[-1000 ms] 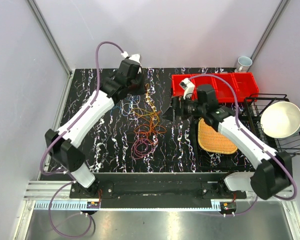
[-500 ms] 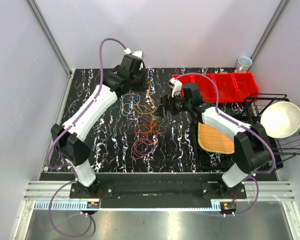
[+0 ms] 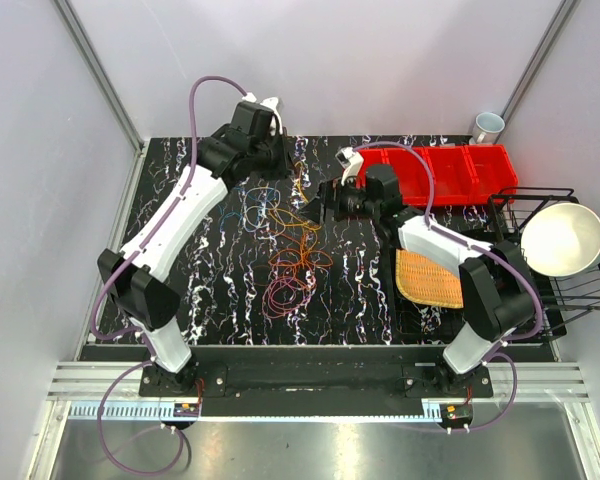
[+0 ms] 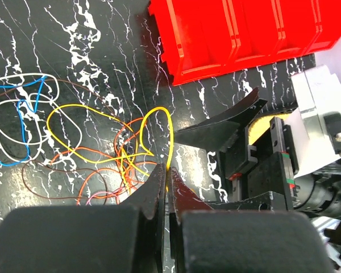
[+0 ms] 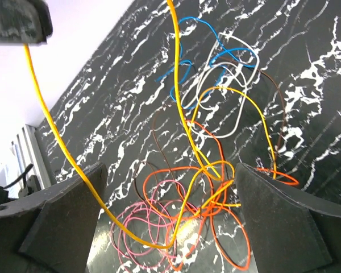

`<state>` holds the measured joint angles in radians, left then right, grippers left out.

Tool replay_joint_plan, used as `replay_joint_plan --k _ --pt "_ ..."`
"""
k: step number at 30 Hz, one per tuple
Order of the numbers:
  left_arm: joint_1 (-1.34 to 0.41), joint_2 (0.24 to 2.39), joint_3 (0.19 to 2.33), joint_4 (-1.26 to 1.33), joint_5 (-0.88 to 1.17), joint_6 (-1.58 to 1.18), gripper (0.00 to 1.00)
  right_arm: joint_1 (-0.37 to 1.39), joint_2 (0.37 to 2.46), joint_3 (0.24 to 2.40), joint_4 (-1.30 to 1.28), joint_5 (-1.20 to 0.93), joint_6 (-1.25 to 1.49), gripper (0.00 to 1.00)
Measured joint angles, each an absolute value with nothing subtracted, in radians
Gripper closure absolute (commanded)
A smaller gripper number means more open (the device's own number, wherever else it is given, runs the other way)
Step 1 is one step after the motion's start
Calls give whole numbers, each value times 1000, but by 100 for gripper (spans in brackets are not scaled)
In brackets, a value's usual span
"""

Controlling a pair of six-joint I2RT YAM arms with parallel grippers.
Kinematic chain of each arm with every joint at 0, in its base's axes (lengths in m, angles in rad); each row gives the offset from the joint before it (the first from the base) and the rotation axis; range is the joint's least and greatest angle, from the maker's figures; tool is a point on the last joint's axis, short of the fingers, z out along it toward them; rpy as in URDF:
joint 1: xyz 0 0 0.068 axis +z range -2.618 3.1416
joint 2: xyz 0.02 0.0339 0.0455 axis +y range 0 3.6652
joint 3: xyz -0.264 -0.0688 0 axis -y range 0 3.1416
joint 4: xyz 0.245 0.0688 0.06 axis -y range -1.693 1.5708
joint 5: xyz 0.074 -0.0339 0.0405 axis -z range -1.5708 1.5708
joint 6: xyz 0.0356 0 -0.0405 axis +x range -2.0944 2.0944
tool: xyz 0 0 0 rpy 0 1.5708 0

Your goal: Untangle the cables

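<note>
Right pincer closer in, jaws apart; left pincer tight on slack yellow cable.

Cables: thin coloured wires in a loose tangle, mid-table.
Yellow cable: raised above the heap, pinched between closed tips of left gripper; long loops trailing down into tangle.
Orange-red cable: wide loops, crossed with yellow.
Pink cable: small coils lying flat at near end.
Blue cable: looped with a white strand at far-left end.
</note>
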<state>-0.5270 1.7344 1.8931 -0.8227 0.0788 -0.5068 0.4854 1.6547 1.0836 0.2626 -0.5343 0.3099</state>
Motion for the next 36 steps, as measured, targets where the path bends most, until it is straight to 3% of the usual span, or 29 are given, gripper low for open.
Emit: replay_joint_plan --k 5,9,11,19,21,30,36 --pt "-513 1734 1915 -830 114 -529 99 508 1657 1046 336 -515 360 12" --pt "-510 1724 1919 -830 138 -537 98 516 1668 1046 368 -515 379 25" --pt "-509 1718 1919 -830 148 -542 98 517 1676 1046 377 -516 387 37" --pt "-503 1705 1919 -831 169 -543 98 522 1726 1050 376 -525 401 45" --pt "-501 1702 1919 -831 175 -543 98 522 1733 1057 372 -525 401 45" --pt "-493 1693 1919 -831 186 -543 98 524 1736 1109 306 -520 387 25" --pt "-477 1690 1919 -834 187 -543 98 525 1691 1121 178 -477 354 23"
